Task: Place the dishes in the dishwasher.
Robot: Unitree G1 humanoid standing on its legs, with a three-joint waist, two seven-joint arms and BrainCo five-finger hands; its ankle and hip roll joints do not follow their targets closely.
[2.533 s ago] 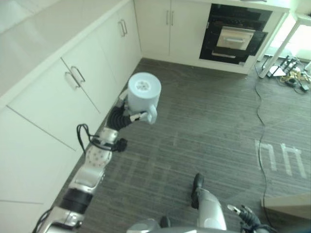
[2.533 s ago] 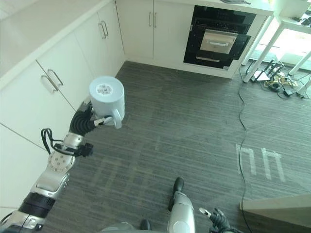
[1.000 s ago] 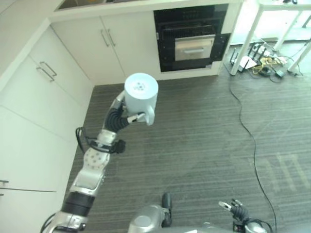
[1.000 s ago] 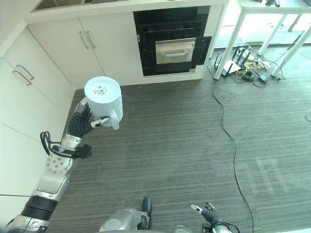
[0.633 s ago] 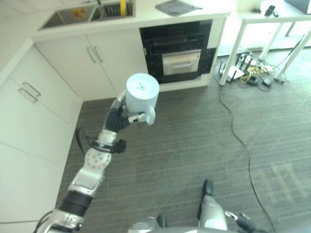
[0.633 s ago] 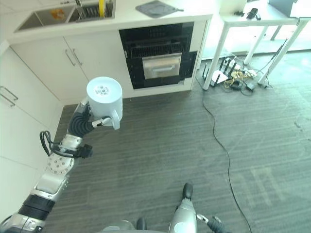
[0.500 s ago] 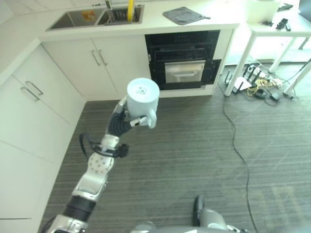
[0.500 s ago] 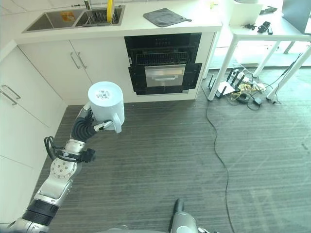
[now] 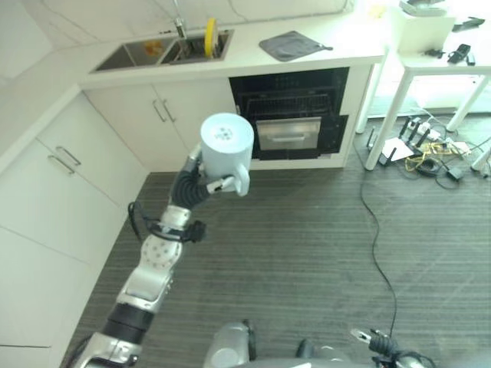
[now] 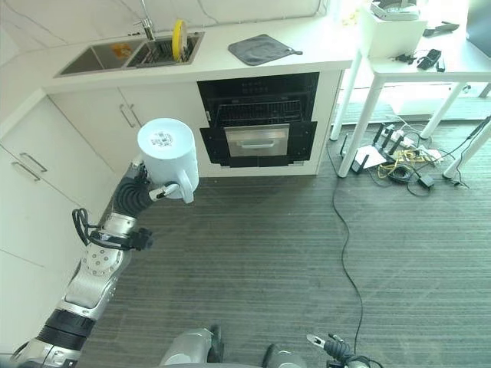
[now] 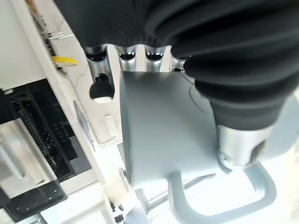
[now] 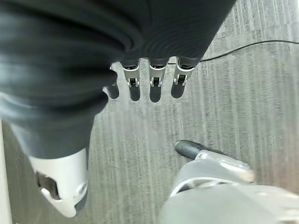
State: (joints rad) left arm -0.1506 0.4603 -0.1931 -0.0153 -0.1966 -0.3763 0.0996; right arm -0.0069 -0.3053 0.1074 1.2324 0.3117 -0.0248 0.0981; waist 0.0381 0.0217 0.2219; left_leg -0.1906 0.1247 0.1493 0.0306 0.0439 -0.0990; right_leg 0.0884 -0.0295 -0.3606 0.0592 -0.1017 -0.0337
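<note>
- Since the earlier pictures the whole view has swung round, so it is the camera that moved: before, the long row of white cupboards was ahead, and now the dishwasher (image 10: 258, 126) with its dark open front faces the robot.
- Against the left hand (image 9: 201, 179) nothing has changed: the mug (image 9: 227, 149) sits in the same grip, bottom up, with its handle on the side away from the arm.
- Left fingers (image 11: 102, 80) are curled round the wall of the mug and the thumb presses the opposite side, close to the handle; the hold looks firm.
- Right hand (image 12: 150, 77) hangs low over the floor, its fingers straight and relaxed, with nothing between them.
- Beyond the fingers of the left hand, well apart, are the dishwasher and above it the table (image 10: 222, 57) with a sink (image 10: 123, 54), a yellow plate (image 10: 178, 38) and a grey cloth (image 10: 261, 47).
- For the task I judge this as the approach: the robot is now turned to the dishwasher, but it must come much nearer before the mug can go in a rack.
</note>
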